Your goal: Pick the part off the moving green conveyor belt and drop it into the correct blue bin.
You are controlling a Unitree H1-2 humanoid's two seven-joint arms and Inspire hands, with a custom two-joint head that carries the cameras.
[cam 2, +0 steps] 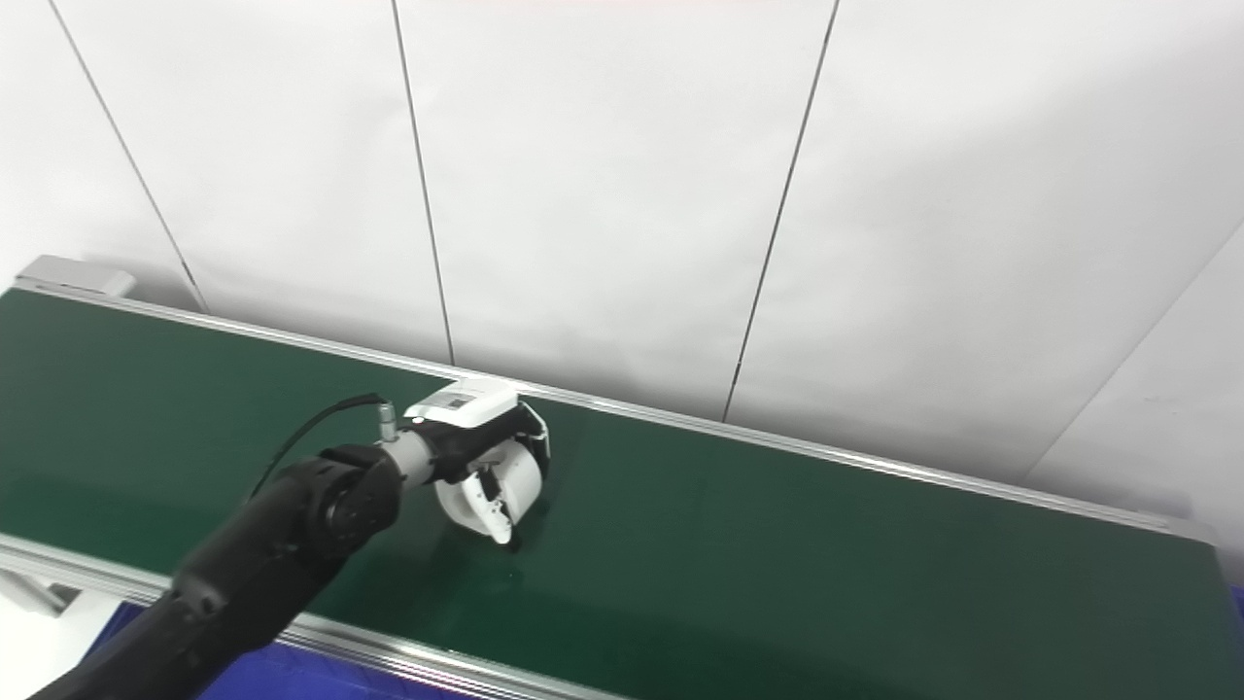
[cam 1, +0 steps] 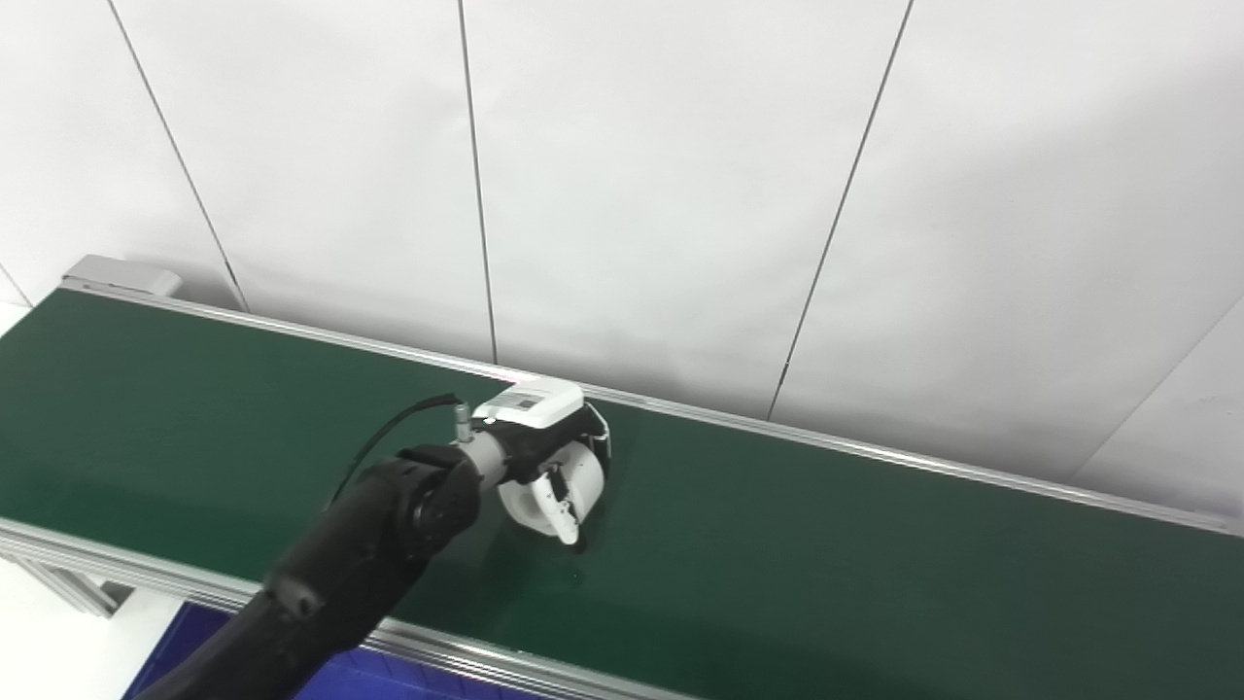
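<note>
Green conveyor belt [cam 1: 875, 564] runs across the view below a white panelled wall [cam 1: 680, 175]. My black left arm [cam 1: 340, 564] reaches in from the lower left — its hand [cam 1: 544, 457] sits low over the belt, fingers [cam 1: 564, 506] curled around a white cylindrical part [cam 1: 583, 476]. Blue bin [cam 1: 175, 642] peeks out below the belt's near rail — partly hidden by my arm.

Left hand [cam 1: 549, 457] wrapped round white part [cam 1: 569, 486] on green belt [cam 1: 875, 564].
</note>
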